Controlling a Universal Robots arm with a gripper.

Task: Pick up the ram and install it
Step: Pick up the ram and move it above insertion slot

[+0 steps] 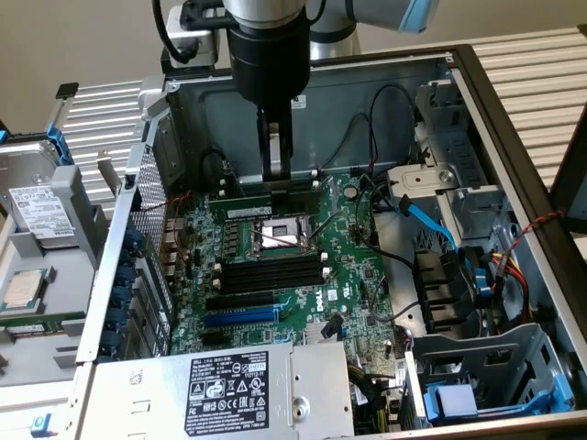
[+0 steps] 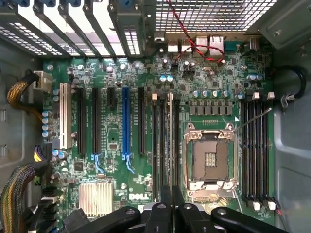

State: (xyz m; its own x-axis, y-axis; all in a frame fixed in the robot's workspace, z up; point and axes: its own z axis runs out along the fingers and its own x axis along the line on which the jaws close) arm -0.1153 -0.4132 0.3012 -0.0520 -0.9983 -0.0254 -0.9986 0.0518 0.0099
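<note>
The ram (image 1: 248,197) is a long green stick hanging level over the motherboard (image 1: 353,275), inside the open computer case. My gripper (image 1: 277,179) comes straight down from above and is shut on the stick's middle. In the wrist view the ram (image 2: 170,141) shows edge-on as a thin pale strip running out from between my fingertips (image 2: 160,213). It lines up with the black memory slots (image 2: 158,145) beside the CPU socket (image 2: 210,158). In the exterior view it is still above those slots (image 1: 271,272) and not seated in them.
A blue expansion slot (image 1: 240,316) lies next to the black slots. More empty slots (image 2: 255,150) sit on the socket's far side. The power supply (image 1: 229,385) fills the near edge. Blue and black cables (image 1: 431,220) and drive cages crowd the exterior view's right. A tray (image 1: 37,275) stands outside the case.
</note>
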